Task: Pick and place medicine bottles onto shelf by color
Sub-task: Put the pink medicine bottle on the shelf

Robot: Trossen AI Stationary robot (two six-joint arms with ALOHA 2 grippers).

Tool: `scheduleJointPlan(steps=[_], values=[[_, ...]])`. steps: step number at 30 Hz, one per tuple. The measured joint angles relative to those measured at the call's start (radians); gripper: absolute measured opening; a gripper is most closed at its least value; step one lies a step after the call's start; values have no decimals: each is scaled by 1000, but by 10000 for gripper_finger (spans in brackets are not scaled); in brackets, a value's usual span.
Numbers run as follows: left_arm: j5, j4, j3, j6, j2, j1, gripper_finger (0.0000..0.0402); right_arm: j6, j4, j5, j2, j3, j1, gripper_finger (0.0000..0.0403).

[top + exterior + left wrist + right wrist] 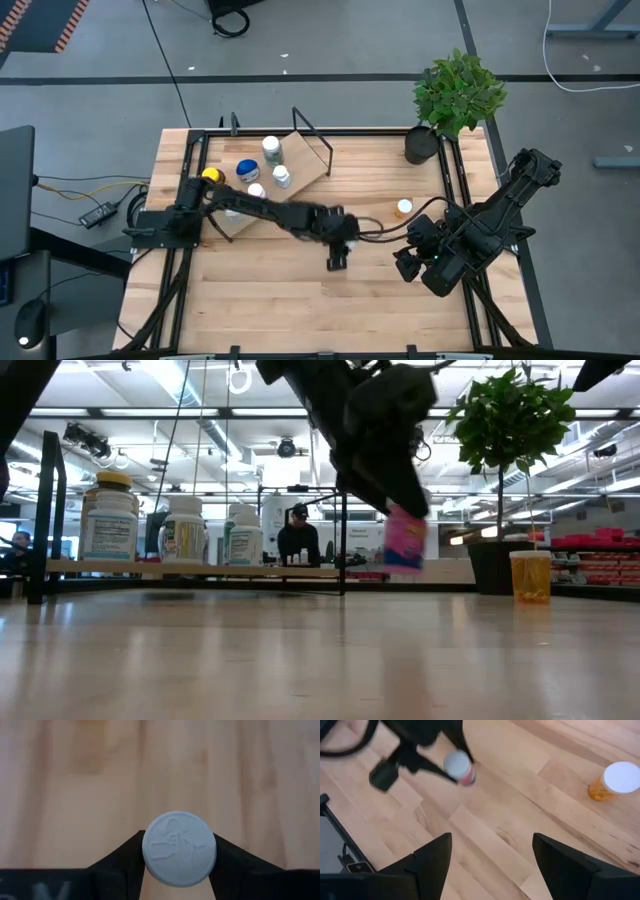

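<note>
The table [300, 300] is pale planked wood with a smooth, faintly glossy grain, edged by black rails. At its far left lies the shelf [305, 172], a flat light-wood board with a thin black wire frame. Several round bottles stand on it: a white-capped one [271, 148], another white-capped one [282, 176], a blue-capped one [247, 170], a yellow-capped one [212, 177] and one more white cap [256, 191]. In the low view three of them show printed labels on pale bodies.

The left arm stretches from its base across to the middle of the table, and the left tool [338, 255] points down there. Its dark fingers [125, 865] clamp a small pink bottle [405, 540] by its round, embossed white cap; the bottle hangs clear above the wood.

An orange translucent bottle [404, 208] with a white cap stands alone on the table to the right, near a black plant pot [421, 146] holding a leafy green plant.

The right arm is folded at the right side, and the right tool [410, 262] hovers with its fingers spread wide and holds nothing.
</note>
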Motion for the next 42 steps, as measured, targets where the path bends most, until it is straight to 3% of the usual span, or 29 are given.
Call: scheduleJointPlan(steps=[10,16,21,26,33,42], values=[[5,-181,0,177,-128,207,191,75,-5,63,0,0,0,284],[93,-175,-44,227,-205,326,175,135,-5,87,0,0,0,284],[106,-110,-247,242,-320,394,179,167,-5,99,0,0,0,284],[109,67,-400,212,-433,475,188,177,-5,137,0,0,-1,284],[102,205,-425,163,-444,600,180,175,-9,146,1,0,-3,284],[85,194,-426,84,-406,724,184,174,6,130,1,0,0,284]])
